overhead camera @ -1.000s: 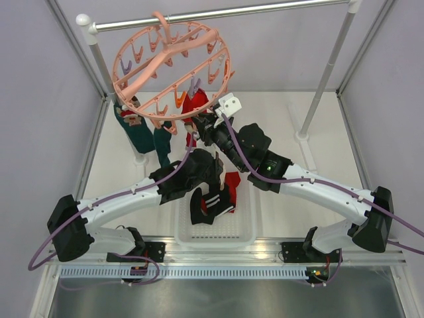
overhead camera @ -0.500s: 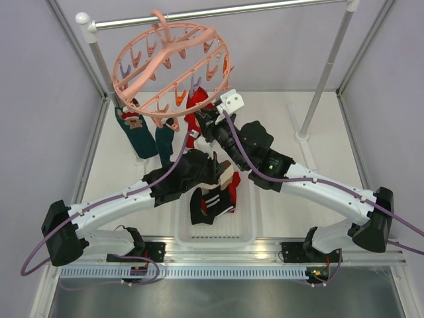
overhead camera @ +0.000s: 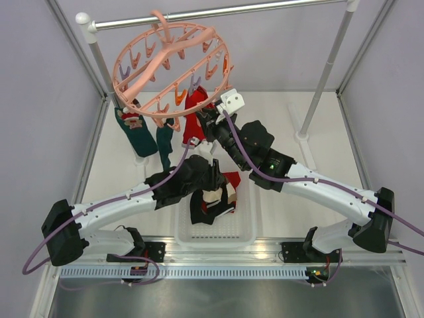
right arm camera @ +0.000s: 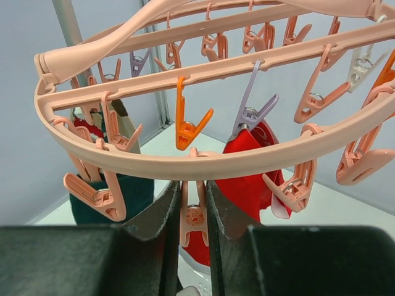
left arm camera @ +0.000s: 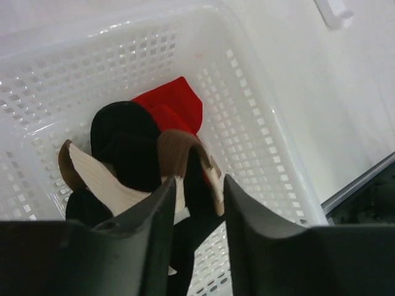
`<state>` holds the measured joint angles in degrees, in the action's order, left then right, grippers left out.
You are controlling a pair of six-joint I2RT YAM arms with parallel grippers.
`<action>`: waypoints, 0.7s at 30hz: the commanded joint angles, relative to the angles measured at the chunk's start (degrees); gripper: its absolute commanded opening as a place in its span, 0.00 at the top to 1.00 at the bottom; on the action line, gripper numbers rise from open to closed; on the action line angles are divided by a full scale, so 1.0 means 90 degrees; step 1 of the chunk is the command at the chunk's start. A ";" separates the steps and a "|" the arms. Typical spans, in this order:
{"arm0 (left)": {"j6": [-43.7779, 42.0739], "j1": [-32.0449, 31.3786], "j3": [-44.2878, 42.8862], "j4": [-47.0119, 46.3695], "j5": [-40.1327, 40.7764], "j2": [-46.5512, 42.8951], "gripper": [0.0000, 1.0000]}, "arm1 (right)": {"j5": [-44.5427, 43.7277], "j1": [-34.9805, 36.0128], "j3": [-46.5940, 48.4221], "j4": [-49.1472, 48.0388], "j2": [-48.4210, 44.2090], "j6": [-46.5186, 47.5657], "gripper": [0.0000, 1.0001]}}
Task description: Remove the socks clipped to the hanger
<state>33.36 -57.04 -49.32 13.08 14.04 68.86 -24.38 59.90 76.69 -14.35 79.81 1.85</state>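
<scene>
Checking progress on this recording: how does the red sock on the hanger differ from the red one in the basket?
The hanger's red sock is pinned by a lilac clip; the basket's red sock is unclipped. The hanger's dangles freely; the basket's lies partly under a black sock. Both are red, the hanger's with a white edge at its bottom end.

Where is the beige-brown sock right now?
In the left wrist view, the beige-brown sock lies in the white basket, draped over a black sock beside a red sock, just beyond the open left gripper.
</scene>
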 commanded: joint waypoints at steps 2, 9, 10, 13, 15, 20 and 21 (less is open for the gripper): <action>0.0024 -0.0030 0.0294 -0.0252 -0.0300 -0.0248 0.49 | -0.0201 0.0014 0.0308 -0.0154 -0.0215 0.0136 0.96; -0.0474 -0.0030 0.0411 -0.0467 -0.0808 -0.0776 0.44 | -0.0260 -0.0015 0.0288 -0.0017 -0.0254 0.0127 0.96; -0.0513 -0.0030 0.0431 -0.0496 -0.0876 -0.0834 0.44 | -0.0269 -0.0024 0.0278 0.0002 -0.0255 0.0127 0.96; -0.0621 -0.0030 0.0499 -0.0574 -0.1062 -0.1078 0.43 | -0.0250 -0.0122 0.0278 0.0100 -0.0274 0.0039 0.96; -0.0689 -0.0030 0.0480 -0.0584 -0.1306 -0.1147 0.42 | -0.0201 -0.0258 0.0259 0.0168 -0.0303 -0.0068 0.96; -0.0699 -0.0030 0.0460 -0.0623 -0.1773 -0.1361 0.42 | 0.0500 -0.0892 0.0278 0.0403 -0.0381 -0.0556 0.95; -0.0699 -0.0030 0.0460 -0.0633 -0.1804 -0.1410 0.42 | 0.0599 -0.0990 0.0288 0.0451 -0.0401 -0.0682 0.95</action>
<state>29.26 -57.04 -45.45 9.65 2.15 58.08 -21.78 54.11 76.71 -10.72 78.37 -0.23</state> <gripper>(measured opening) 0.579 0.234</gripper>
